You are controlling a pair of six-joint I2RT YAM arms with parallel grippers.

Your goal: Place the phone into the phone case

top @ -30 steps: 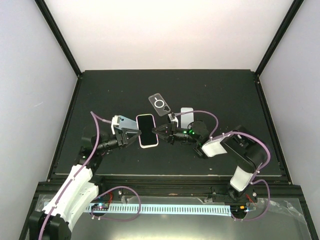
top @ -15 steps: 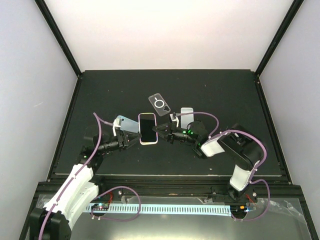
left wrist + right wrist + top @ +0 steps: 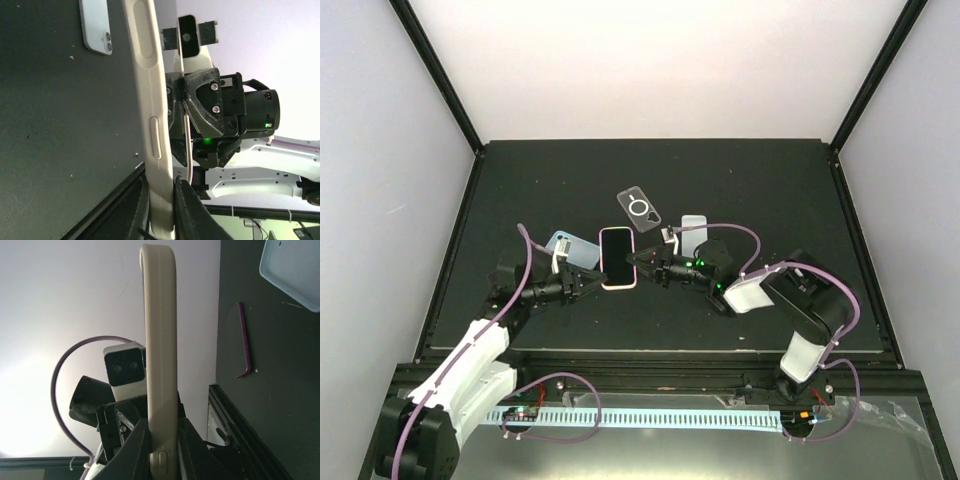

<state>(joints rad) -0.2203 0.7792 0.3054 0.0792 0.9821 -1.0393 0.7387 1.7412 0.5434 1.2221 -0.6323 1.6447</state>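
Observation:
A phone (image 3: pixel 617 256) with a dark screen and a cream case rim is held up over the black table, between the two arms. My left gripper (image 3: pixel 596 282) pinches its near left corner. In the left wrist view the cream case edge (image 3: pixel 148 90) runs up from between that gripper (image 3: pixel 162 194), both fingers pressed on it. My right gripper (image 3: pixel 638 265) is shut on the opposite edge. In the right wrist view the same cream edge (image 3: pixel 159 340) stands up from between its jaws (image 3: pixel 162 432). A clear case (image 3: pixel 640 208) with a ring mark lies flat behind.
A light blue phone (image 3: pixel 570 247) lies back-up on the table (image 3: pixel 520 190) left of the held one, also visible as the light blue phone (image 3: pixel 97 27). A pale flat piece (image 3: pixel 694 228) lies at right. A thin purple tool (image 3: pixel 244 347) rests on the table.
My left gripper has narrowed from wide open and closed onto the held phone's near left corner, pulling back toward its base. The light blue phone beneath it is still partly covered. The right gripper kept its grip.

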